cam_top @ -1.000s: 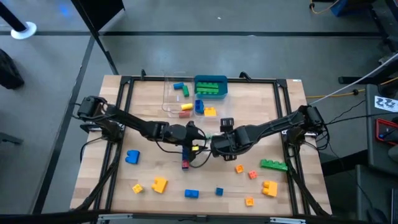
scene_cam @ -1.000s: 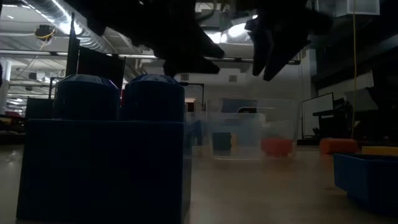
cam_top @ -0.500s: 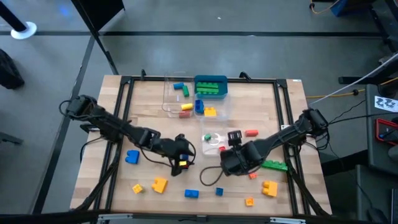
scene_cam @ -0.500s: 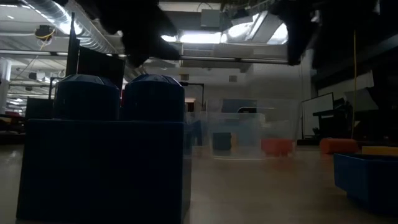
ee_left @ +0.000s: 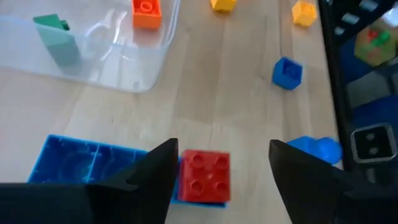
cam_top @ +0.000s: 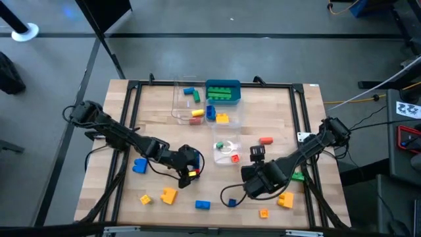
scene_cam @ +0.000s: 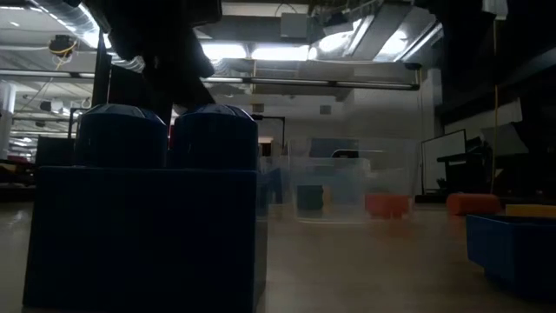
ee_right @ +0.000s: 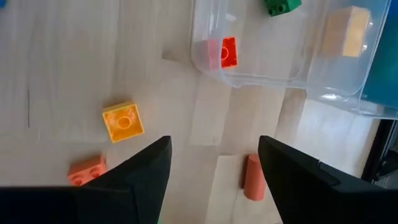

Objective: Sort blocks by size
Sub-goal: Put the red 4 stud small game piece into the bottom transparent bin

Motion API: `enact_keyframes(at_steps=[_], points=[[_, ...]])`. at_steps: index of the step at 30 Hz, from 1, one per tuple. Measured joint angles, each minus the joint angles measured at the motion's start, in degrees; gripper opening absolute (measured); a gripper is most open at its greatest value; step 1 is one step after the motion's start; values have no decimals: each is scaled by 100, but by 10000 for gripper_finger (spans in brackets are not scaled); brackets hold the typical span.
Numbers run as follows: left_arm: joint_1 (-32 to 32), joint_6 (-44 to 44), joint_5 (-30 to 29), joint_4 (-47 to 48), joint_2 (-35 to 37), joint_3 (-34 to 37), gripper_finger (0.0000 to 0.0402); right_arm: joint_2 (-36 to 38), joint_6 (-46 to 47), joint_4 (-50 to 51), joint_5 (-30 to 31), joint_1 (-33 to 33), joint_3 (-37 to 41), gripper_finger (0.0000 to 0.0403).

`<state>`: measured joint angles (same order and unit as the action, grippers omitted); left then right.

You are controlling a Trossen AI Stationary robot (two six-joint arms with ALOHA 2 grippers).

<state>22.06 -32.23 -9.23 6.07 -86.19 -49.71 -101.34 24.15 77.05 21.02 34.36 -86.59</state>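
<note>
Since a second ago both arms have drawn back from the table's centre toward its near edge. The left gripper [ee_left: 217, 163] hangs wide open over a red block [ee_left: 204, 177] stacked on a long blue block [ee_left: 87, 163]. The right gripper [ee_right: 214, 167], also wide and empty, hovers near the small tub [ee_right: 273, 46], above an orange block [ee_right: 123, 122]. Other blocks lie scattered along the near edge. The left should probably centre on the red block, then descend squarely.

on the table [cam_top: 158, 108], 2 tubs: one tub [cam_top: 186, 104] at 12 o'clock holding blocks, a smaller tub [cam_top: 227, 149] at centre with 2 blocks [cam_top: 235, 158] in it. a tray [cam_top: 223, 92] touches the first tub. loose blocks [cam_top: 202, 205] lie from 4 to 8 o'clock.
</note>
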Motion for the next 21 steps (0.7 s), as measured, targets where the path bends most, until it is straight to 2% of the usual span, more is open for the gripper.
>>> enact_keyframes(at_steps=[6,21], points=[[7,538,-133,113,-33,0,251,0,140,-8,-71,145,0,241],[240,826,-319,135,-117,1,251,2,305,-47,-100,167,0,241]])
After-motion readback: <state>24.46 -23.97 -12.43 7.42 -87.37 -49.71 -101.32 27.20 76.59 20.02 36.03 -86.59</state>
